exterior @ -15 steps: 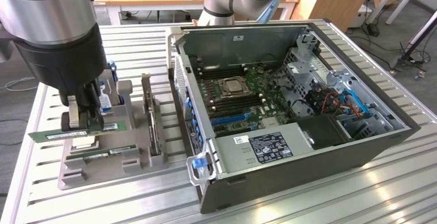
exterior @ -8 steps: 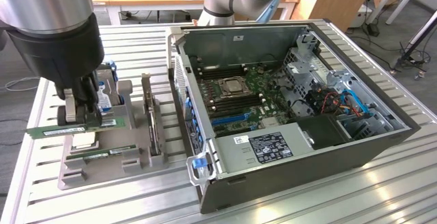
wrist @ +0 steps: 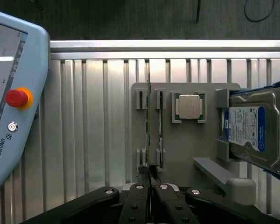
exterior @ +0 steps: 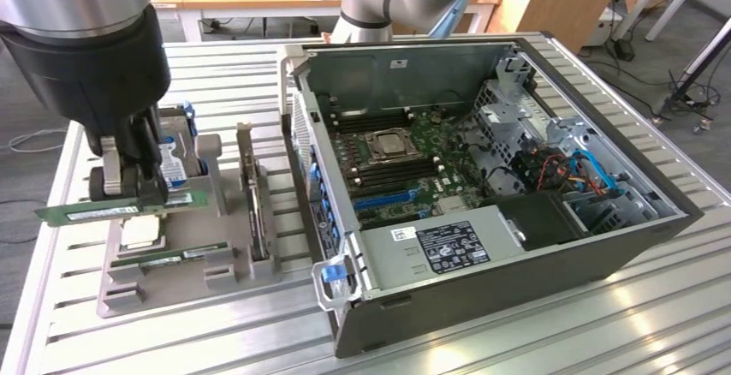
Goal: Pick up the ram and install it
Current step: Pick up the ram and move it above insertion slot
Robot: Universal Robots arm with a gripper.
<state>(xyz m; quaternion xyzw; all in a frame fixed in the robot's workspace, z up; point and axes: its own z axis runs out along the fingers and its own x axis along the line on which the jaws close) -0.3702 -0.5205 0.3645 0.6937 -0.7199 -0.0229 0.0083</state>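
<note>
My gripper (exterior: 129,188) is at the exterior view's left, above the grey parts holder (exterior: 217,276), and is shut on the ram (exterior: 115,210). It is a long green stick with a white label, held level and lifted clear of the holder. In the wrist view the held ram (wrist: 149,116) shows edge-on as a thin line running out from between the closed fingertips of the gripper (wrist: 150,179). A second ram stick (wrist: 160,126) lies in its slot in the holder, below the held one. It also shows in the exterior view as the lower stick (exterior: 160,260).
The open computer case (exterior: 549,285) lies at the exterior view's right, motherboard (exterior: 429,165) facing up. The holder also carries a square silver CPU (wrist: 189,106) and a blue-labelled hard drive (wrist: 254,128). A teach pendant (wrist: 9,93) lies on the slatted metal table (wrist: 98,116).
</note>
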